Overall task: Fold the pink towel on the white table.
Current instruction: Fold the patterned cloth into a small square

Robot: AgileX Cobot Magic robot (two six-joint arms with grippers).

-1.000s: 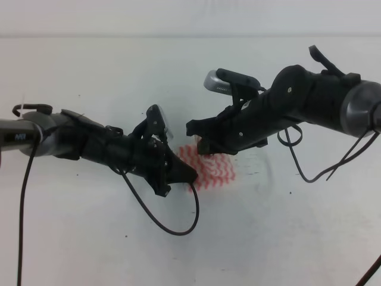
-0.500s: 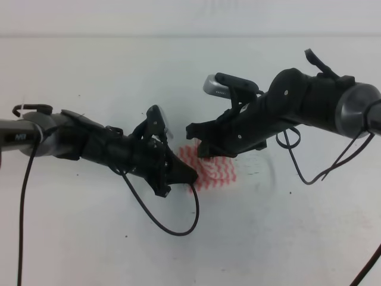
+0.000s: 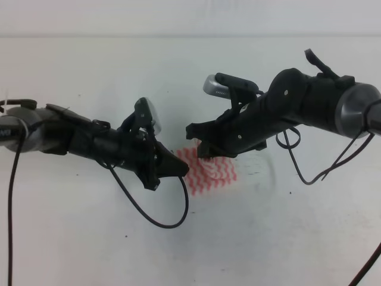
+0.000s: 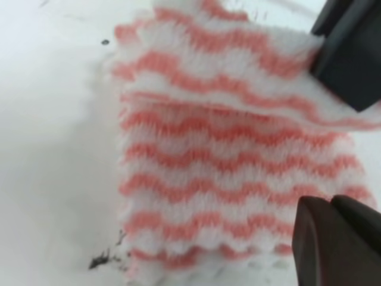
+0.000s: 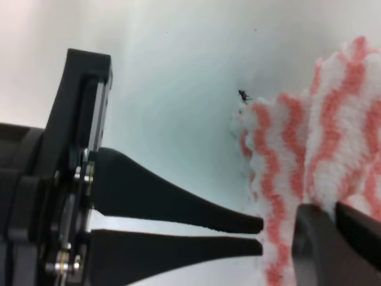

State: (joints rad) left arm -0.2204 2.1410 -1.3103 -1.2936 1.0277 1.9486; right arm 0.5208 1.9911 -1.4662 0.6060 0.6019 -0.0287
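Note:
The pink towel (image 3: 215,171) lies folded in layers at the middle of the white table (image 3: 89,238). In the left wrist view the pink towel (image 4: 226,155) shows an upper layer raised over the lower one. That upper layer runs under my right gripper (image 4: 348,59), which is shut on its far edge. My right gripper (image 3: 199,145) reaches in from the right. My left gripper (image 3: 183,170) sits just left of the towel, fingers together with nothing between them. In the right wrist view, the left gripper (image 5: 261,234) has its tips just short of the towel's (image 5: 321,143) wavy edge.
A black cable loop (image 3: 161,223) hangs from the left arm onto the table. Another cable (image 3: 309,173) droops below the right arm. A small dark speck (image 5: 244,95) marks the table by the towel's corner. The table's back edge (image 3: 178,36) runs along the top.
My left arm has pulled back to the left and slightly up, so its gripper now sits at the towel's left edge rather than over it. The right arm has barely moved.

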